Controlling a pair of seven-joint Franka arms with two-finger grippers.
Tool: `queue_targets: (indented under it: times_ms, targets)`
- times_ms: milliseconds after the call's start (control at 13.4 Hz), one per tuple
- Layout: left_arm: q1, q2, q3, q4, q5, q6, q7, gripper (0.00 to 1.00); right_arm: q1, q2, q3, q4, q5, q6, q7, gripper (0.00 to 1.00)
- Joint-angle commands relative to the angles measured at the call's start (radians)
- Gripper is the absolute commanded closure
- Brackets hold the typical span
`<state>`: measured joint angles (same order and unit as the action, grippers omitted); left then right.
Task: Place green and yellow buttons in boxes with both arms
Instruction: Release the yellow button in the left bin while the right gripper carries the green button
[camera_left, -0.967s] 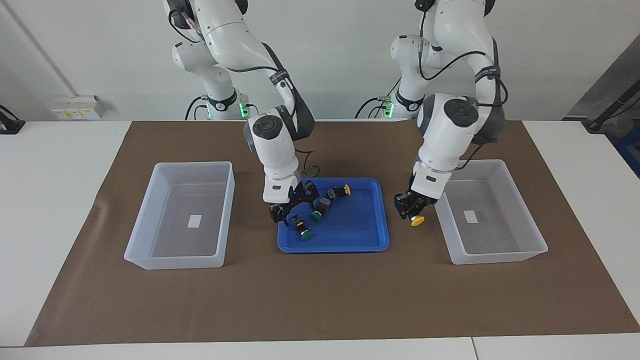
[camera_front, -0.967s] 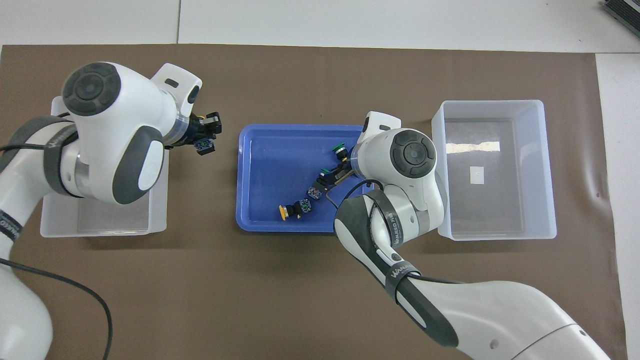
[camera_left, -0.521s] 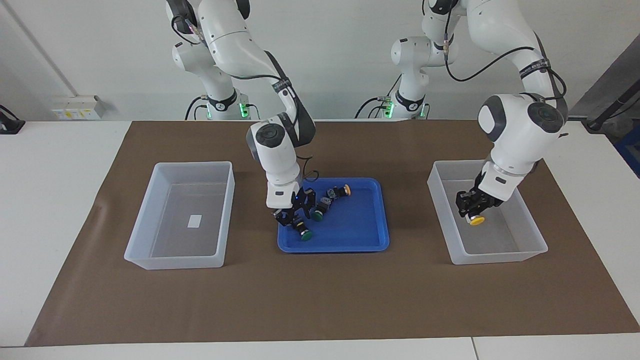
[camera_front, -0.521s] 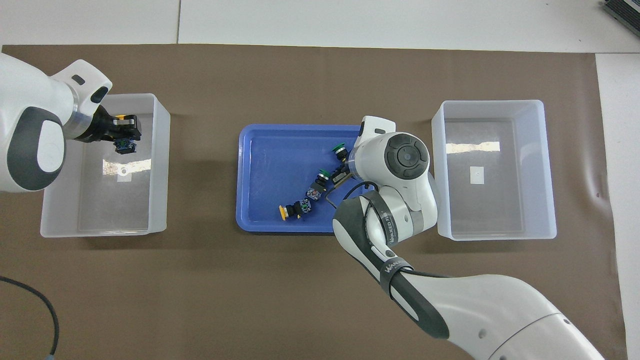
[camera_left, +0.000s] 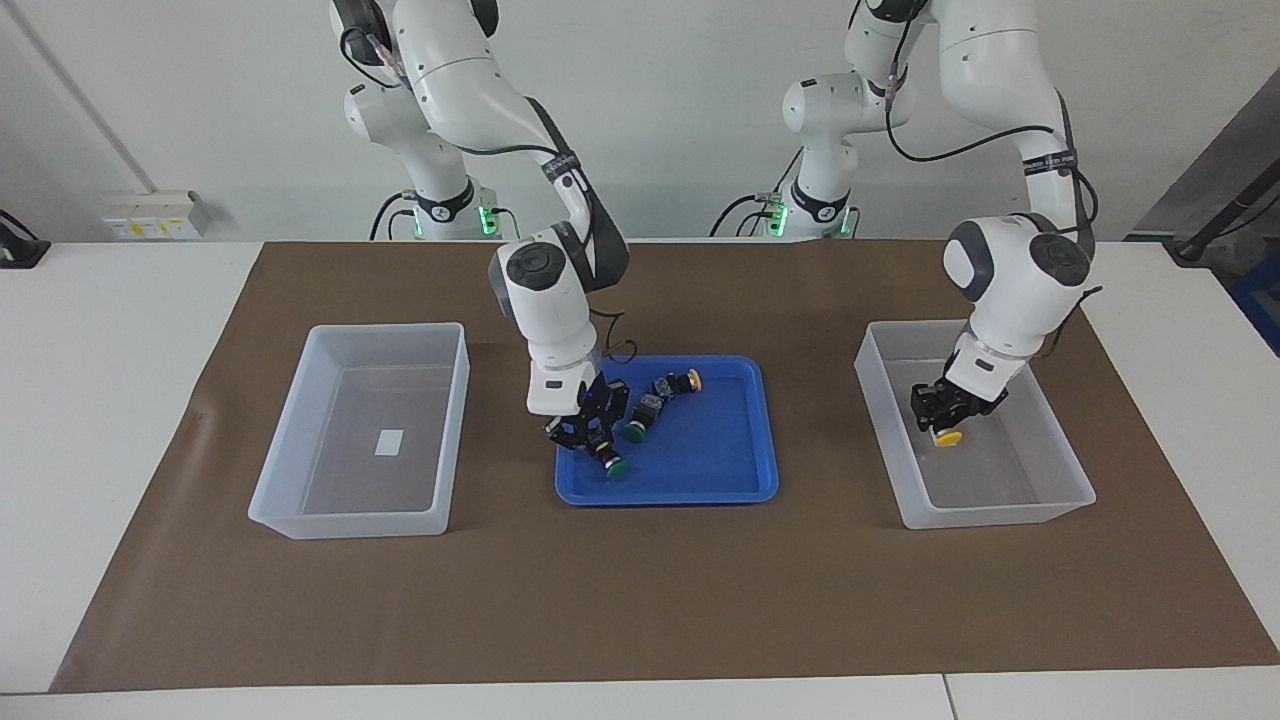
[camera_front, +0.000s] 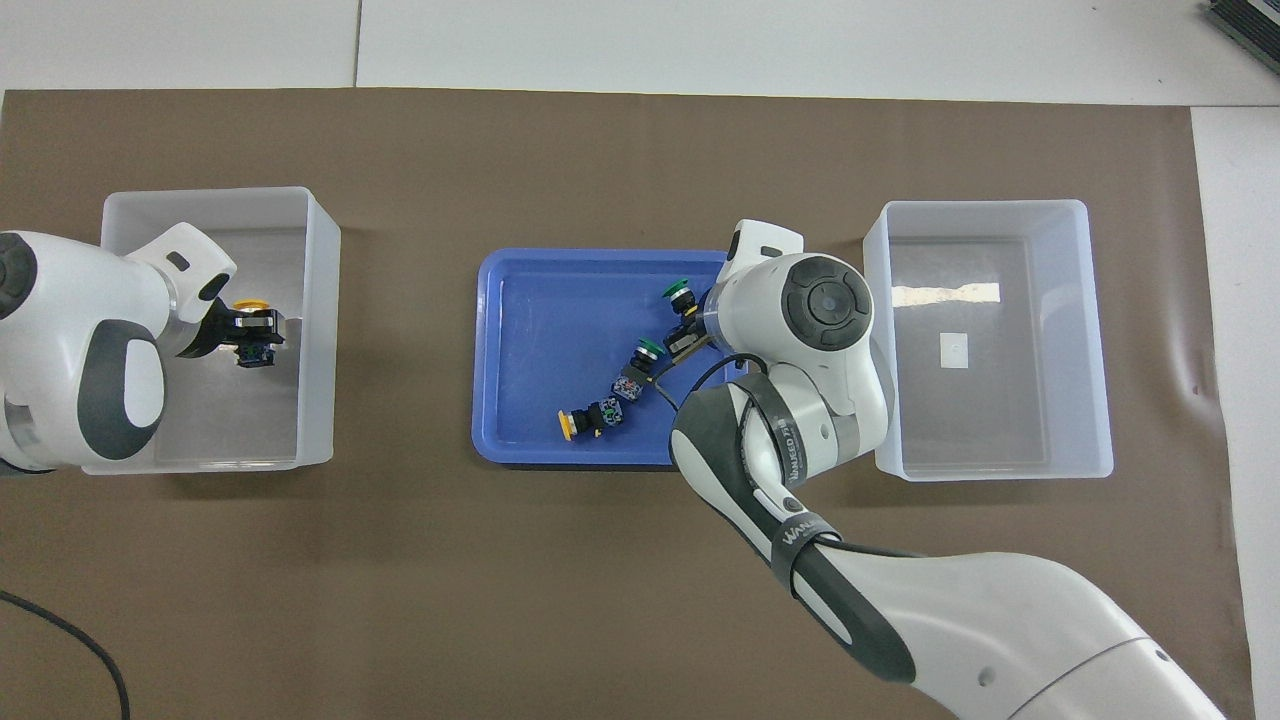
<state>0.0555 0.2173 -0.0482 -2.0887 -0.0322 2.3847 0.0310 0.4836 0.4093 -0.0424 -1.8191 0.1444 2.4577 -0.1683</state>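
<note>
Left gripper (camera_left: 942, 412) fingers pinching yellow button (camera_left: 946, 436) inside box (camera_left: 1060, 440), right gripper (camera_left: 590, 432) fingers closed on green button (camera_left: 613, 465).

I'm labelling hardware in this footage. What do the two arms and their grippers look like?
Both arms are glossy white jointed tubes with dark grey round joint caps and grey elbow panels. Black cables run along them, held by black lettered straps. The left gripper and right gripper are black two-finger units on white wrist blocks. Green lights glow at the bases.

White worktop (camera_left: 120, 400) under a brown mat (camera_left: 640, 600); pale wall (camera_left: 680, 100) with a socket box (camera_left: 155, 213) along one edge
</note>
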Motion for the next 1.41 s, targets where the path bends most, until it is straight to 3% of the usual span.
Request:
queue_targets:
  times_ms: [0,149,447,744,967,1340]
  targets:
    - [0.004,-0.042,-0.001,-0.031,-0.015,0.007,0.045,0.00,-0.057,-0.130,0.000,0.007,0.018,-0.117,0.093,1.00]
    - [0.004,-0.029,-0.001,0.060,-0.015,-0.088,0.055,0.00,-0.140,-0.174,-0.001,0.021,0.008,-0.175,0.102,1.00]
    - [-0.016,0.008,-0.005,0.332,-0.018,-0.395,0.003,0.00,-0.285,-0.224,-0.002,0.032,0.001,-0.314,0.014,1.00]
    - [-0.129,-0.026,-0.010,0.348,-0.020,-0.450,-0.318,0.00,-0.428,-0.219,-0.001,-0.047,-0.037,-0.292,-0.077,1.00]
    - [-0.245,-0.027,-0.010,0.340,-0.018,-0.432,-0.660,0.00,-0.465,-0.189,-0.001,-0.141,-0.039,-0.130,-0.082,1.00]
    - [-0.365,-0.038,-0.012,0.300,-0.020,-0.352,-1.186,0.00,-0.511,-0.133,-0.001,-0.183,-0.039,-0.037,-0.154,1.00]
